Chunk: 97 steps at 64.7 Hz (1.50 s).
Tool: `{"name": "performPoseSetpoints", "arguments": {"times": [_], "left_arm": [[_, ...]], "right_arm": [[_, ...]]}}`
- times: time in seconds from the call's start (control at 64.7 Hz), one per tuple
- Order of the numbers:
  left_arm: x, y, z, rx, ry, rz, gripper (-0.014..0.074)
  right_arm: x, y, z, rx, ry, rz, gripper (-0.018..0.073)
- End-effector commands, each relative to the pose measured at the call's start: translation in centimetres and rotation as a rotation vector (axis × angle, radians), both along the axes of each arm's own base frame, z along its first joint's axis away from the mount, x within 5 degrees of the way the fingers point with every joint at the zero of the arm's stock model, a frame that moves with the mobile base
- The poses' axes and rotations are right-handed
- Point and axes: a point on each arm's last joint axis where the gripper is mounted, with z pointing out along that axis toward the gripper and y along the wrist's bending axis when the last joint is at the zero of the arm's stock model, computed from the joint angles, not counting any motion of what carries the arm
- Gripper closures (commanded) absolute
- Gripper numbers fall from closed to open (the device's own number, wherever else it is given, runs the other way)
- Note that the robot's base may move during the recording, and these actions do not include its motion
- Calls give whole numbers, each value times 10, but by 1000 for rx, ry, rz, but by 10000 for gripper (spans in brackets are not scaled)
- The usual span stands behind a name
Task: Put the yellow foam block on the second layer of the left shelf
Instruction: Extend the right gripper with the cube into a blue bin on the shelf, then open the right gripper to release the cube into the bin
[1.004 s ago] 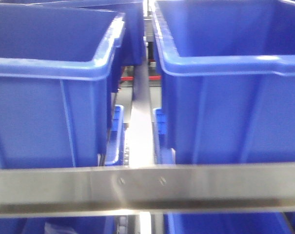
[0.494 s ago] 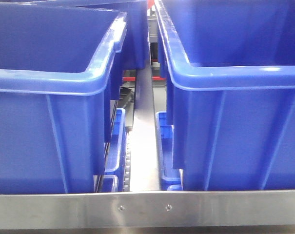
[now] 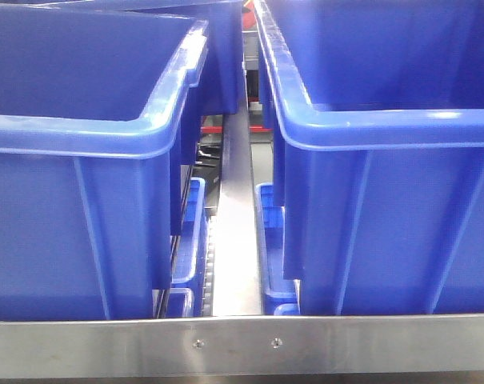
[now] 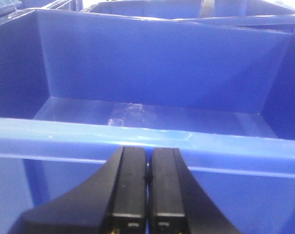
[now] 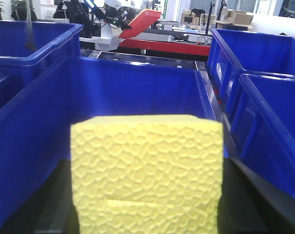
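The yellow foam block (image 5: 146,170) is bright yellow, its face embossed all over with a fine honeycomb-like cell pattern; the bins (image 3: 82,224) are plain saturated blue, with paler glossy highlights along their rims; the shelf rail (image 3: 242,344) is brushed silver-grey; the left end effector (image 4: 147,163) is black; a background machine (image 5: 162,46) is red.

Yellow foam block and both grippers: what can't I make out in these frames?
- Right wrist view: the yellow foam block fills the centre, with its bottom cut off by the frame edge. It hides most of the right gripper's fingers.
- Left wrist view: the left gripper is shut and its base is cut off. The bin rim hides the near floor.
- Front view: the blue bins fill the frame, with no block or arm in view.
- Shelf layer: the front view shows its rail and bins.
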Motion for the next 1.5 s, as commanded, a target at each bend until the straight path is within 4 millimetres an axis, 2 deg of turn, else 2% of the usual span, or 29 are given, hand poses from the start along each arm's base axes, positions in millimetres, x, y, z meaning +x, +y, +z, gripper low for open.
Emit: {"name": "performPoseSetpoints", "arguments": {"times": [0.0, 0.324, 0.433, 0.51, 0.618, 0.757, 0.958, 1.035, 1.205, 1.344, 1.483], "left_arm": [[1, -1, -1, -7, -53, -14, 460], [1, -1, -1, -7, -53, -14, 460], [1, -1, -1, -7, -53, -14, 460], [1, -1, -1, -7, -53, -14, 460], [1, -1, -1, -7, -53, -14, 460], [1, -1, -1, -7, -53, -14, 460], [1, -1, -1, -7, -53, -14, 460], [1, -1, -1, -7, -53, -14, 460], [1, -1, -1, -7, -53, -14, 460], [1, -1, -1, -7, -53, -14, 460], [1, -1, -1, -7, -53, -14, 460]], "right_arm": [[-2, -1, 17, 2, -109, -16, 271], [1, 0, 14, -1, -54, -9, 272], [14, 0, 15, -4, 51, -1, 272], [29, 0, 24, -5, 125, 4, 272], [57, 1, 41, -3, 229, 11, 272], [107, 1, 63, -6, 369, 20, 272], [175, 3, 73, -8, 521, 34, 272], [202, 7, 70, -13, 568, 54, 272], [254, 30, 55, -39, 652, 129, 272], [294, 41, 28, -49, 735, 147, 272], [318, 44, 0, -51, 803, 143, 272]]}}
